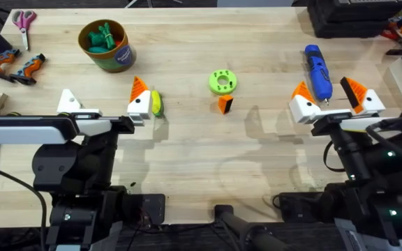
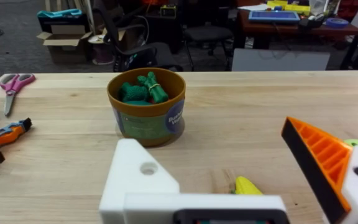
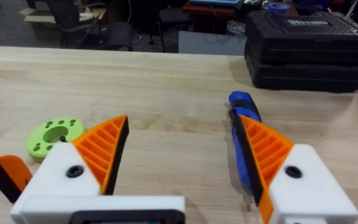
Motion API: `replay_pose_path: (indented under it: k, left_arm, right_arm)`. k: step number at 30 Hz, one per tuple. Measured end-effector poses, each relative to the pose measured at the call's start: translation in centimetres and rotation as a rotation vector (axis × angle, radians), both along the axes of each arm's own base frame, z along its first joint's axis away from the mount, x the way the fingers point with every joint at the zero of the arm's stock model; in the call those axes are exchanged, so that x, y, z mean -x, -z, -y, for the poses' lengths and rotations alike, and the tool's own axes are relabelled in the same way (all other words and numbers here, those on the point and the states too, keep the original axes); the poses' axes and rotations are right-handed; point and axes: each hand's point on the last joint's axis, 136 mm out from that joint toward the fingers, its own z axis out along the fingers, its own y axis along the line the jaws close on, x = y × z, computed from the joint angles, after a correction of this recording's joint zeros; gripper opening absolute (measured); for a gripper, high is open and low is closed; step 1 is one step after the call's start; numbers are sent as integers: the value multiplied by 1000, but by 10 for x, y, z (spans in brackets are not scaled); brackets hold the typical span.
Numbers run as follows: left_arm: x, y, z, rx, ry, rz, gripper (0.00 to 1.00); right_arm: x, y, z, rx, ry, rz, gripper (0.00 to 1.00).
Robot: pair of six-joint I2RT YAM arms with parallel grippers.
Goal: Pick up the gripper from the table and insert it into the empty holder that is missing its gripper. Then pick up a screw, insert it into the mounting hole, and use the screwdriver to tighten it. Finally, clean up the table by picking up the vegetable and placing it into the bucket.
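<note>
My left gripper [image 1: 104,104] is open near the table's left. Its left finger is a bare white holder [image 2: 138,177] with a mounting hole [image 2: 148,168]; its right finger [image 1: 139,97] carries an orange pad. The yellow-green vegetable [image 1: 157,103] lies near that right finger. The loose orange gripper [image 1: 225,104] with a black base stands mid-table. The olive-brown bucket [image 1: 107,45] holds dark green toys. My right gripper [image 1: 330,96] is open, both orange pads on, with the blue screwdriver [image 1: 318,70] lying beyond and between its fingers, beside one pad [image 3: 263,149]. I cannot make out a screw.
A lime-green disc [image 1: 222,81] lies just behind the loose orange gripper. Scissors [image 1: 24,19] and orange-black hand tools [image 1: 19,66] sit at the far left. Black cases [image 1: 347,17] stand at the back right. Bare wood lies in front of both grippers.
</note>
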Motion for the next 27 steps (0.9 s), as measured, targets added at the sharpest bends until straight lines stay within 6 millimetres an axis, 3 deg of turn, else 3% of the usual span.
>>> replay_pose_path:
  k: [11, 16, 21, 22, 23, 27]
  left_arm:
    - [0, 1, 0, 0, 0, -5, 985]
    - [8, 13, 0, -1, 1, -142, 985]
    - [20, -23, 0, -1, 1, -236, 985]
    - [21, -31, 0, -1, 1, -258, 985]
    - [20, -50, 0, -1, 1, -352, 985]
    - [12, -66, 0, -1, 1, -523, 985]
  right_arm:
    - [0, 0, 0, 5, 0, 0, 989]
    - [1, 0, 1, 9, 4, -14, 989]
    - [7, -10, 1, 14, 2, -84, 989]
    - [8, -16, 1, 16, 2, -102, 989]
    - [9, -35, 1, 16, 1, -154, 989]
    - [7, -57, 1, 17, 0, -280, 989]
